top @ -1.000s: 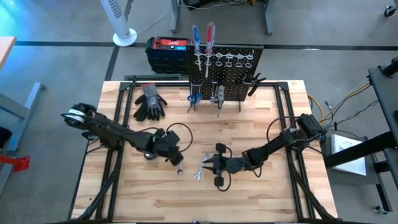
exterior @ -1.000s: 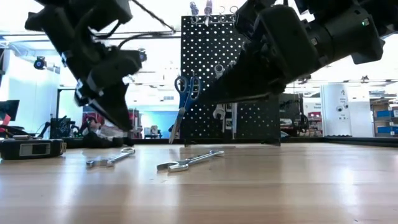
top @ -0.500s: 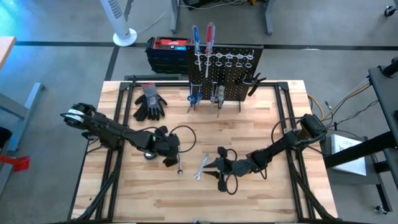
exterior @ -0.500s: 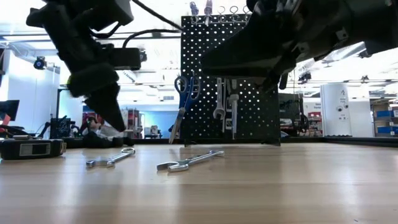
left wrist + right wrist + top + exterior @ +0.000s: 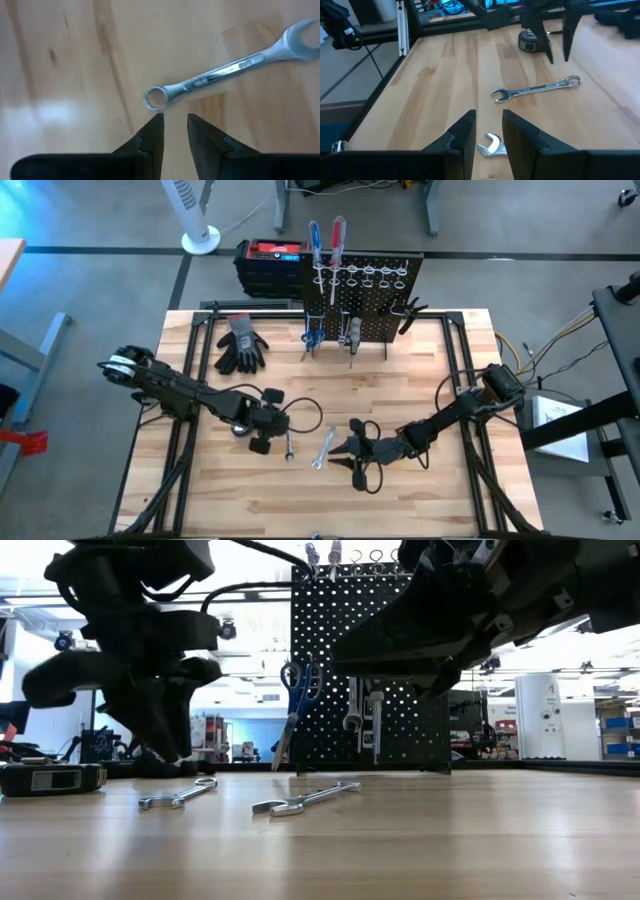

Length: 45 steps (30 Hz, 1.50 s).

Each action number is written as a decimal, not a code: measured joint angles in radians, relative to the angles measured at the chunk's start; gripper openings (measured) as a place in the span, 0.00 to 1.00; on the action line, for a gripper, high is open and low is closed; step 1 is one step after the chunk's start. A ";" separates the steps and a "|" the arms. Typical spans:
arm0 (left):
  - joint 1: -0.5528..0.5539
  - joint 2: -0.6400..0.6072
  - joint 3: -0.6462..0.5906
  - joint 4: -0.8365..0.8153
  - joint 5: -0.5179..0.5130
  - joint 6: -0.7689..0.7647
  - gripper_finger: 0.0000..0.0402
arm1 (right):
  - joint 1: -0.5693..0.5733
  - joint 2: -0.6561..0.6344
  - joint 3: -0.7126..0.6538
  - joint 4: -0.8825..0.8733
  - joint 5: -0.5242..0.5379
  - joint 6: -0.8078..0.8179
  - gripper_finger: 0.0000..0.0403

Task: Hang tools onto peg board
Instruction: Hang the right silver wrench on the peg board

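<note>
high view: worktop (image 5: 420, 380) of pale wood. peg board (image 5: 362, 300) upright at the far edge, already carrying two screwdrivers (image 5: 325, 240), scissors (image 5: 311, 335) and a wrench or two. gloves (image 5: 241, 345) lie left of it, and a red-topped box (image 5: 272, 255) stands behind. two loose wrenches at mid-worktop: wrench a (image 5: 288, 445) and wrench b (image 5: 325, 448), near each other but apart. left tool (image 5: 264, 435) sits just left of wrench a; right tool (image 5: 345, 452) just right of wrench b.

low view: both wrenches lie flat on the wood, wrench a (image 5: 178, 796) on the left, wrench b (image 5: 305, 798) on the right, the board (image 5: 370, 670) well behind. both arms hang above them, neither touching.

left wrist view: left tool (image 5: 174, 120) held at a narrow gap, empty, fingertips (image 5: 156, 122) just beside the ring end of wrench a (image 5: 225, 70), not around it.

right wrist view: right tool (image 5: 487, 120) likewise narrow and empty, the open end of wrench b (image 5: 492, 146) between and just beyond its fingers; wrench a (image 5: 536, 89) farther off.

step in hand, as judged: pickup of a wrench. to do it well, straddle the shank across its width, press down to the wood, close firmly, and lift level so the ring end stays free for a peg.
</note>
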 joint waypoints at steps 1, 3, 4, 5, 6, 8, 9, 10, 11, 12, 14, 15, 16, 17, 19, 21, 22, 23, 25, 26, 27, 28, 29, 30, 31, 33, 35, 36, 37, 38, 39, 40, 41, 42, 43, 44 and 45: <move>0.000 0.000 0.000 0.007 -0.014 0.033 0.18 | -0.001 0.000 0.000 0.000 0.000 -0.001 0.21; 0.003 0.000 0.000 0.019 -0.039 0.095 0.18 | -0.005 0.000 -0.001 -0.001 0.000 -0.003 0.21; 0.007 0.000 0.000 0.026 -0.050 0.113 0.18 | -0.008 0.000 -0.002 -0.001 0.000 -0.006 0.21; 0.014 0.000 0.000 0.037 -0.053 0.117 0.18 | -0.010 0.000 -0.002 -0.001 0.001 -0.016 0.21; 0.025 0.002 0.000 0.056 -0.054 0.116 0.18 | -0.012 0.000 -0.002 -0.002 0.003 -0.025 0.21; 0.053 0.003 0.000 0.095 -0.055 0.098 0.18 | -0.022 0.000 -0.002 -0.006 0.021 -0.031 0.21; 0.068 0.003 0.001 0.110 -0.055 0.088 0.18 | -0.030 0.000 -0.002 -0.006 0.023 -0.032 0.21; 0.084 0.003 0.001 0.126 -0.050 0.080 0.18 | -0.037 0.000 -0.004 -0.006 0.024 -0.032 0.21; 0.099 0.003 0.001 0.136 -0.040 0.071 0.18 | -0.043 0.000 -0.005 -0.007 0.027 -0.032 0.21; 0.114 0.003 0.001 0.138 -0.023 0.064 0.18 | -0.049 0.000 -0.005 -0.007 0.027 -0.032 0.21; 0.139 0.003 0.001 0.138 0.011 0.053 0.17 | -0.054 0.000 -0.008 -0.007 0.023 -0.032 0.21; 0.150 0.003 0.001 0.139 0.027 0.048 0.16 | -0.056 0.000 -0.008 -0.007 0.020 -0.032 0.21; 0.157 0.003 0.000 0.140 0.040 0.039 0.16 | -0.056 0.000 -0.010 -0.007 0.019 -0.032 0.21; 0.163 0.003 -0.002 0.140 0.053 0.033 0.15 | -0.056 0.000 -0.013 -0.007 0.019 -0.033 0.21; 0.168 0.003 -0.006 0.140 0.081 0.027 0.14 | -0.056 0.000 -0.015 -0.009 0.019 -0.040 0.21; 0.172 0.010 -0.011 0.150 0.119 0.014 0.13 | -0.056 0.000 -0.017 -0.008 0.020 -0.045 0.21; 0.175 0.017 -0.012 0.160 0.140 0.005 0.13 | -0.056 0.000 -0.017 -0.008 0.022 -0.049 0.21; 0.179 0.027 -0.013 0.167 0.161 -0.007 0.12 | -0.056 0.000 -0.017 -0.008 0.026 -0.056 0.21; 0.184 0.056 -0.014 0.189 0.185 -0.033 0.12 | -0.059 0.000 -0.018 -0.005 0.026 -0.069 0.21; 0.185 0.074 -0.014 0.193 0.188 -0.040 0.12 | -0.060 0.000 -0.018 -0.005 0.026 -0.074 0.20; 0.185 0.087 -0.014 0.193 0.188 -0.050 0.12 | -0.060 0.000 -0.018 -0.005 0.027 -0.074 0.20; 0.186 0.104 -0.014 0.192 0.187 -0.064 0.12 | -0.061 0.000 -0.018 -0.005 0.027 -0.075 0.20; 0.188 0.118 -0.013 0.198 0.186 -0.077 0.12 | -0.062 0.000 -0.019 -0.005 0.027 -0.075 0.19; 0.189 0.127 -0.010 0.195 0.186 -0.094 0.12 | -0.062 0.000 -0.019 -0.005 0.026 -0.075 0.19; 0.190 0.138 -0.010 0.187 0.186 -0.110 0.12 | -0.062 0.000 -0.021 -0.005 0.026 -0.074 0.19; 0.190 0.145 -0.008 0.168 0.185 -0.144 0.12 | -0.062 0.000 -0.026 -0.005 0.026 -0.074 0.19; 0.189 0.140 -0.008 0.134 0.185 -0.185 0.12 | -0.061 0.000 -0.032 -0.005 0.026 -0.072 0.19; 0.189 0.132 -0.009 0.113 0.184 -0.206 0.12 | -0.060 0.000 -0.035 -0.005 0.026 -0.068 0.19; 0.189 0.124 -0.010 0.092 0.183 -0.225 0.12 | -0.060 0.000 -0.037 -0.005 0.026 -0.063 0.18; 0.189 0.113 -0.011 0.072 0.183 -0.244 0.12 | -0.060 0.000 -0.040 -0.005 0.025 -0.059 0.18; 0.189 0.105 -0.012 0.054 0.182 -0.265 0.12 | -0.060 0.000 -0.043 -0.005 0.025 -0.057 0.18; 0.189 0.096 -0.013 0.040 0.182 -0.283 0.12 | -0.060 0.000 -0.046 -0.005 0.025 -0.055 0.18; 0.188 0.086 -0.013 0.026 0.182 -0.299 0.12 | -0.060 0.000 -0.047 -0.006 0.025 -0.054 0.18; 0.188 0.079 -0.014 0.015 0.182 -0.315 0.12 | -0.060 0.000 -0.048 -0.005 0.025 -0.052 0.18; 0.186 0.071 -0.016 0.004 0.182 -0.327 0.12 | -0.060 0.000 -0.048 -0.004 0.025 -0.050 0.18; 0.184 0.066 -0.016 0.002 0.182 -0.336 0.12 | -0.060 0.000 -0.048 -0.004 0.026 -0.050 0.18; 0.180 0.062 -0.017 0.002 0.182 -0.344 0.12 | -0.060 0.000 -0.048 -0.005 0.026 -0.050 0.18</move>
